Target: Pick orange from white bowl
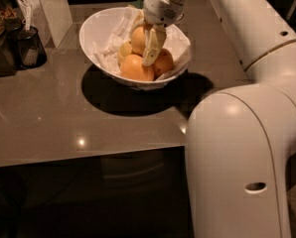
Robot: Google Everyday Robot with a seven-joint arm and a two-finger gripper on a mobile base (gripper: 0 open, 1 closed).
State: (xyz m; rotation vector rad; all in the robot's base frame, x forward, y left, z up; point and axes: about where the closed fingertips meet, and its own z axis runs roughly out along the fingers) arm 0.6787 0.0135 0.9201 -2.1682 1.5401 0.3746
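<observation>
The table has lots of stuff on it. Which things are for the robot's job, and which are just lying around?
For the job: orange; white bowl; gripper, down in the bowl at the orange.

Just lying about: front deep-orange fruit; right deep-orange fruit; small yellowish fruit; dark container and white box, on the table at its left.

Glossy white arm (247, 29), cream hand (149, 47) in white bowl (96, 31).

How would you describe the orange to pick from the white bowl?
On the grey table sits the white bowl holding four fruits. The orange is the top one at the back, right against the gripper inside the bowl. It is paler than the two deep-orange fruits in front and bigger than the yellowish fruit beside it.
</observation>
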